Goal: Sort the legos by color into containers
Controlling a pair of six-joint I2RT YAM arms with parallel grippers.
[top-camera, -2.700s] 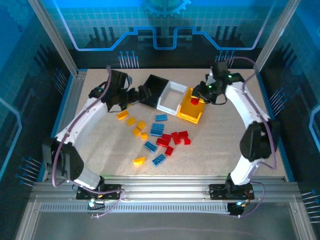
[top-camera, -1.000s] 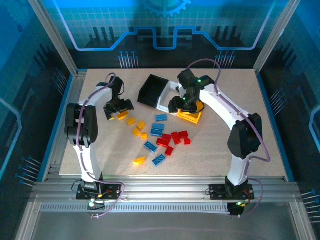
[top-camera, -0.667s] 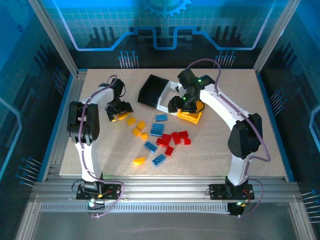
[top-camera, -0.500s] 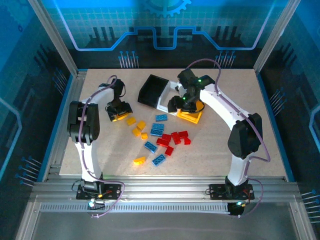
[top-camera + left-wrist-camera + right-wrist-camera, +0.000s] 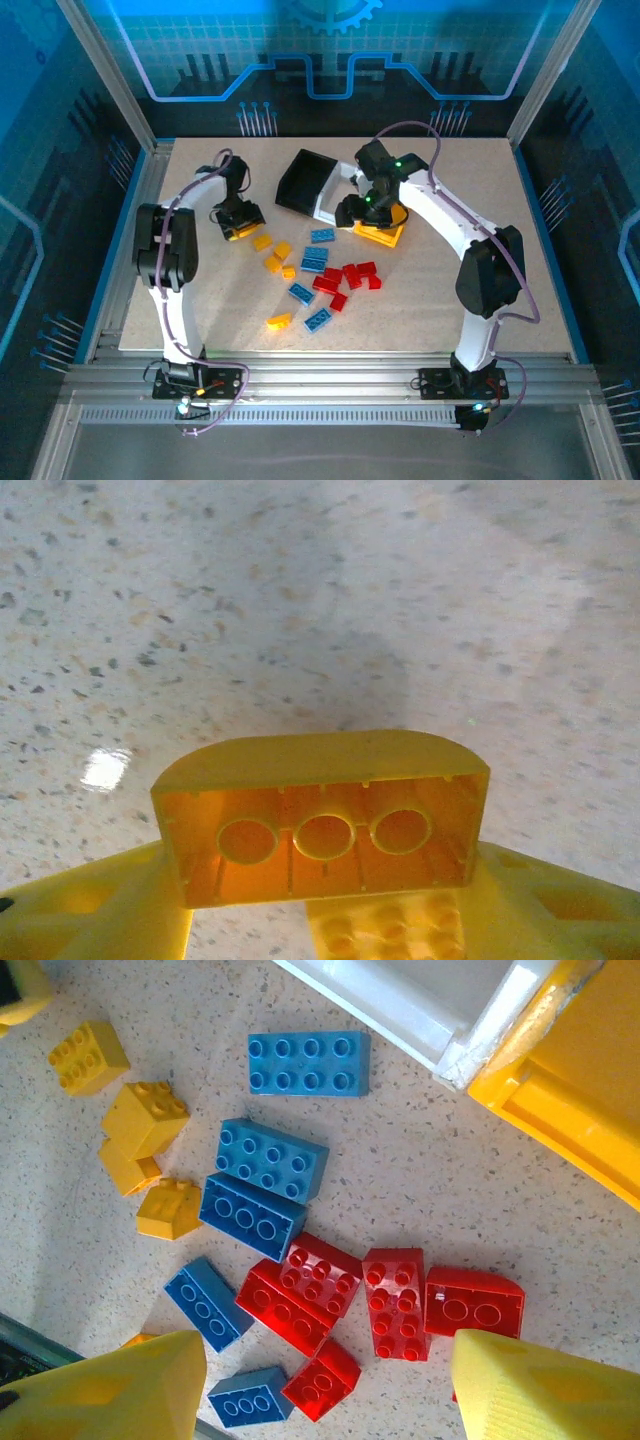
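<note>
My left gripper point(image 5: 240, 226) is shut on a yellow lego point(image 5: 320, 780) at the table's left, hollow underside toward the wrist camera, just above the surface. A second studded yellow lego point(image 5: 390, 930) shows under it. My right gripper point(image 5: 362, 208) hangs open with nothing between its fingers point(image 5: 540, 1390), above the red legos point(image 5: 395, 1300), blue legos point(image 5: 308, 1062) and yellow legos point(image 5: 145, 1120). The black container point(image 5: 303, 178), white container point(image 5: 332, 203) and yellow container point(image 5: 384, 233) stand in a row at the back; the right arm hides part of the white and yellow ones.
Loose legos lie mid-table: yellow ones point(image 5: 273, 255), blue ones point(image 5: 314, 258), red ones point(image 5: 350, 276). One yellow piece point(image 5: 279, 321) and a blue one point(image 5: 318, 319) lie nearer the front. Bare tabletop point(image 5: 460, 300) stretches to the right.
The left gripper's fingers have closed onto the yellow lego and the left arm has come down. The right arm has hardly moved over the last second.
</note>
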